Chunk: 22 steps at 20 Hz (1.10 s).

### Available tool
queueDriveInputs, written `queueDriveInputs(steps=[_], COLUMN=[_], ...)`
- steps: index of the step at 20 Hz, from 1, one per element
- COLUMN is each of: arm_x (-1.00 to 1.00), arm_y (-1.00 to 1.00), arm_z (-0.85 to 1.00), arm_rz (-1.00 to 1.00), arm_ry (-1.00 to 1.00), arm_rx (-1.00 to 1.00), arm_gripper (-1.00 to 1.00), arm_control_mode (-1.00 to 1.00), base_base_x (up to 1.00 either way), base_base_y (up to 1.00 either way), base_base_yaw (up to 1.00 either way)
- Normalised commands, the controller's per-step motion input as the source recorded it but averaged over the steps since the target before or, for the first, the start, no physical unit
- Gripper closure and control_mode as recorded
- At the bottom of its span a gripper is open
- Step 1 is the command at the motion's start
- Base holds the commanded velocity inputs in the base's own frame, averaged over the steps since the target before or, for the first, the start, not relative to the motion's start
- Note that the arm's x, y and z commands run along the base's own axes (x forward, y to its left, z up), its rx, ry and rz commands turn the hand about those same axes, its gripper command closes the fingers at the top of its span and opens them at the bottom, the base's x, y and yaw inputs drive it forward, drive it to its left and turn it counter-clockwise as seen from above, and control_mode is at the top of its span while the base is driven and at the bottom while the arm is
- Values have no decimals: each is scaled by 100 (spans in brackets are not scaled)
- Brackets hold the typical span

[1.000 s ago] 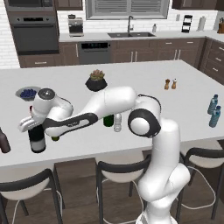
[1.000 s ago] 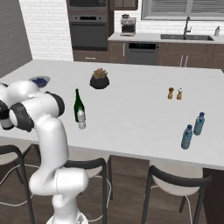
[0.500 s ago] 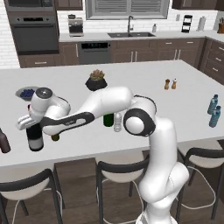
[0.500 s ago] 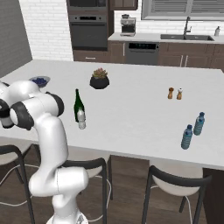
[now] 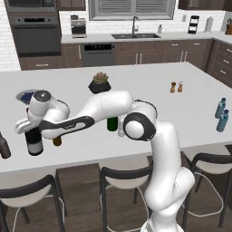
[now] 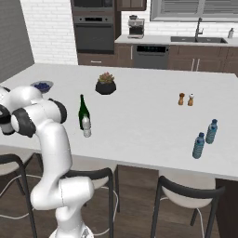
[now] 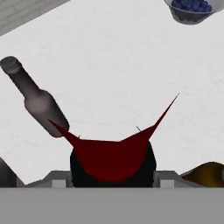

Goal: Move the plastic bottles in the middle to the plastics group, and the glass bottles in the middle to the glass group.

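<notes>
My gripper (image 5: 28, 128) is shut on the neck of the black wine bottle (image 5: 34, 144), which stands upright at the island's near left corner. In the hand view its red foil top (image 7: 111, 155) sits right at the jaws. Just right of it stands the amber beer bottle (image 5: 57, 141) (image 7: 209, 171), and to its left the short dark brown bottle (image 5: 4, 147) (image 7: 38, 101). The slim green wine bottle (image 6: 83, 110) and the small clear plastic bottle (image 6: 86, 127) stand together mid-counter. Two blue-tinted bottles (image 6: 199, 145) (image 5: 221, 115) stand near the right edge.
A bowl of blueberries (image 7: 191, 8) (image 5: 27, 96) sits behind the left group. A dark potted plant (image 5: 99, 84) and salt and pepper shakers (image 5: 176, 86) stand further back on the white island (image 5: 199, 97). Stools line the near edge.
The hand and the black wine bottle have shifted very slightly to the left; everything else stands as before.
</notes>
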Motion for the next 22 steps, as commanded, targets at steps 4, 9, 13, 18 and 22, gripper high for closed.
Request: queueDriveInputs(steps=[4, 9, 13, 18, 22], arm_x=[33, 19, 4, 0, 0], arm_y=[2, 1, 0, 0, 0], arm_z=[0, 0, -4, -36, -37], arm_rz=[0, 0, 0, 0, 0], arm_ry=[0, 0, 1, 5, 0], arm_rx=[0, 0, 0, 0, 0], arm_gripper=[100, 100, 100, 100, 100], arm_control_mode=[-100, -100, -100, -100, -100], base_base_x=[0, 0, 0, 0, 0], base_base_y=[0, 0, 0, 0, 0], base_base_yaw=[0, 0, 0, 0, 0])
